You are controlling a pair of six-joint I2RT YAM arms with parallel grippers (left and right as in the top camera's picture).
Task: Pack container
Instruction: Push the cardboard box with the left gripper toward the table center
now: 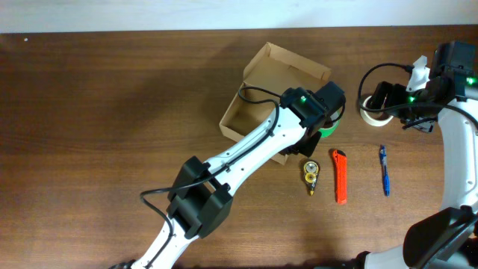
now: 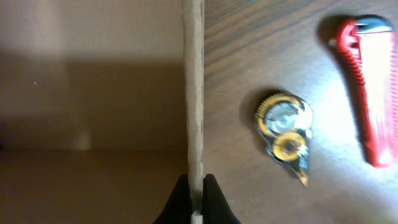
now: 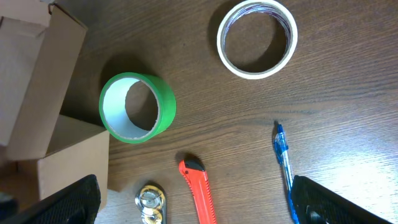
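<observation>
Overhead: container mid-table, flap lid open, near side under left arm. Right gripper over white tape roll at right edge.
Left wrist only: left gripper pinched on container side wall, one finger each side; correction tape dispenser and red utility knife outside.
Right wrist only: fingers spread wide, holding nothing; green tape roll whole, just beside container; blue pen right of knife.

Dark brown wooden table carrying: brown cardboard box toward far edge; green tape roll, white tape roll, yellow correction-tape dispenser, orange utility knife, blue pen toward right edge.
</observation>
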